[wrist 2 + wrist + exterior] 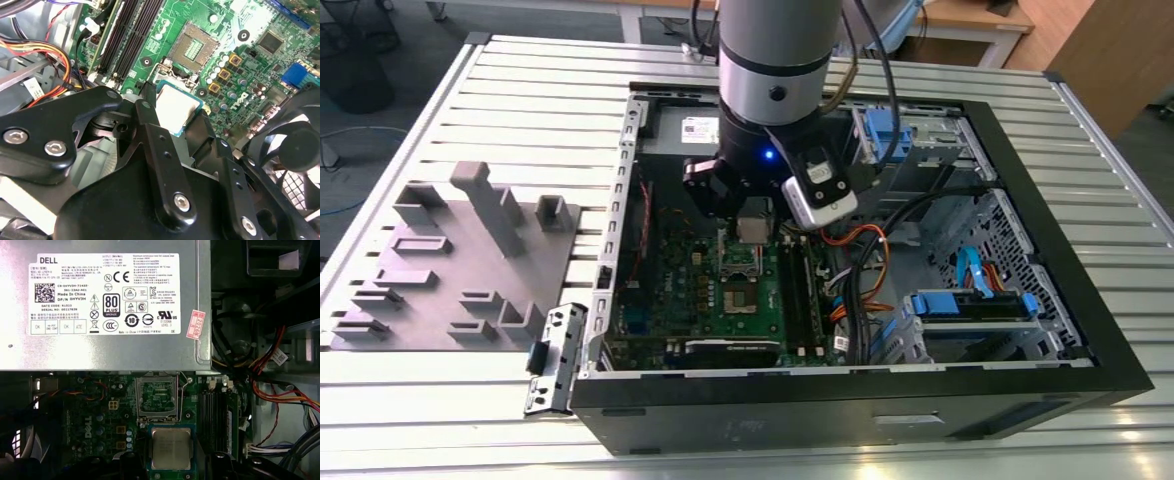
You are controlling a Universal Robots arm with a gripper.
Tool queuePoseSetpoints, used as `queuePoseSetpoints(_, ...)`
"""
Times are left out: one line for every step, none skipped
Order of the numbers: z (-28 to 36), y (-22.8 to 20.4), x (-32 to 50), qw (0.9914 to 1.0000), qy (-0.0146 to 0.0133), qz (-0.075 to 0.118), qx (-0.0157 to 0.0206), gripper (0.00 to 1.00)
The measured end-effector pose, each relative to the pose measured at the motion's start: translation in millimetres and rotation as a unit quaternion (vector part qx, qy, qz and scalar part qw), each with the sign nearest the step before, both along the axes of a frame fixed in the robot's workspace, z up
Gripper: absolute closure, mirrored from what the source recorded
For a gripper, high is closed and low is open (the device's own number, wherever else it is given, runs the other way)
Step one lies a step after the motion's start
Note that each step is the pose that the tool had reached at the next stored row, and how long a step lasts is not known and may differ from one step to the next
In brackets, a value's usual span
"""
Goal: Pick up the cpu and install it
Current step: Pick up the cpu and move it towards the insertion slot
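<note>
down in the open computer case [854, 405] with the gripper [750, 225], hanging low over the green motherboard [774, 300]. jaws closed on the cpu [176, 106], clamping it flat between two black fingers [149, 117], one on each of two opposite edges. plain to see in the second wrist view: silvery top, greenish rim, tucked right in between the finger links. held over the board, just beside the socket [192, 47], not seated in it. looking straight into that open socket, grid of contacts on show, metal frame around it. past it, dark memory slots [127, 35] side by side, then a bundle of orange and red cables [35, 50] further out. black fan [295, 145] on the gripper's other side. over to the first wrist view: same cpu [171, 447] in front of the socket, hiding it. and out in the exterior view, around the case: slatted metal table [520, 100] underneath, grey plastic tray [454, 275] of upright blocks just beside it on the exterior view's left.
</note>
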State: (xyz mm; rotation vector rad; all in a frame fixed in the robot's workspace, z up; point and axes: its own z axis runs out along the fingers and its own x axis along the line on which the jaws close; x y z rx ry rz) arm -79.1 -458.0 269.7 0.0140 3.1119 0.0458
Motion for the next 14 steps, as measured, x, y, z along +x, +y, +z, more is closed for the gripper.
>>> queuePoseSetpoints(-1.3, 0.0, 0.0, 1.00000, 0.0000, 0.000, 0.0000, 0.53)
queuePoseSetpoints(-2.7, 0.0, -0.1, 1.00000, 0.0000, 0.000, 0.0000, 0.53)
queuePoseSetpoints(-3.9, 0.0, -0.1, 1.00000, 0.0000, 0.000, 0.0000, 0.53)
queuePoseSetpoints(-4.6, 0.0, -0.1, 1.00000, 0.0000, 0.000, 0.0000, 0.53)
queuePoseSetpoints(-4.6, -0.1, -0.1, 1.00000, 0.0001, 0.000, -0.0002, 0.53)
queuePoseSetpoints(-4.6, -0.1, -0.1, 1.00000, 0.0001, 0.000, -0.0002, 0.53)
queuePoseSetpoints(-4.6, 0.0, -0.1, 1.00000, 0.0001, 0.000, -0.0002, 0.53)
queuePoseSetpoints(-4.6, -0.1, -0.1, 1.00000, 0.0001, 0.000, -0.0002, 0.53)
queuePoseSetpoints(-4.7, 0.0, -0.1, 1.00000, 0.0000, 0.000, -0.0001, 0.53)
queuePoseSetpoints(-5.0, 0.0, -0.1, 1.00000, 0.0000, 0.000, -0.0002, 0.53)
queuePoseSetpoints(-5.5, 0.0, 0.0, 1.00000, -0.0001, 0.000, -0.0006, 0.53)
queuePoseSetpoints(-6.1, 0.0, -0.1, 1.00000, 0.0000, 0.000, -0.0012, 0.53)
queuePoseSetpoints(-6.7, 0.0, -0.1, 1.00000, 0.0000, 0.000, -0.0018, 0.53)
queuePoseSetpoints(-7.3, 0.0, -0.1, 1.00000, 0.0000, 0.000, -0.0026, 0.53)
